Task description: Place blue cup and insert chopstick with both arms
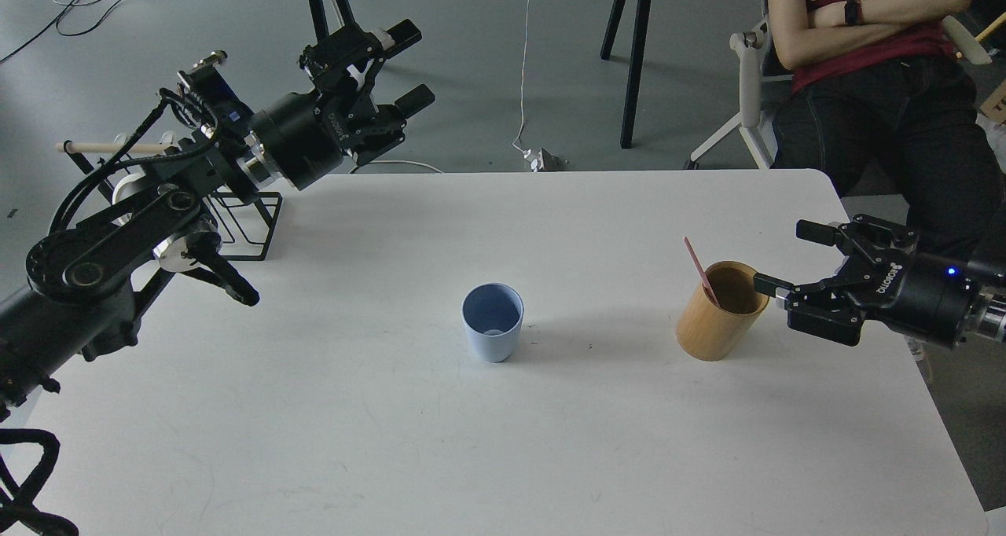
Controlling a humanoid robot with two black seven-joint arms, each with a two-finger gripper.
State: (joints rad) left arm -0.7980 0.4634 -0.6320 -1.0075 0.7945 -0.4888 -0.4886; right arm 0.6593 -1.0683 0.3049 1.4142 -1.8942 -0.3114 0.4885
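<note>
The pale-blue cup (493,321) stands upright and empty near the middle of the white table (393,442). A pink chopstick (698,267) leans in the tan bamboo cylinder (720,310) at the right. My right gripper (788,257) is open and empty, just right of the cylinder's rim, one finger close to it. My left gripper (410,67) is open and empty, raised above the table's far left edge, far from the cup.
A black wire rack (236,222) with a beige wooden rod (110,148) and white mugs stands at the table's left, behind my left arm. A seated person (872,64) is beyond the far right corner. Table legs stand behind.
</note>
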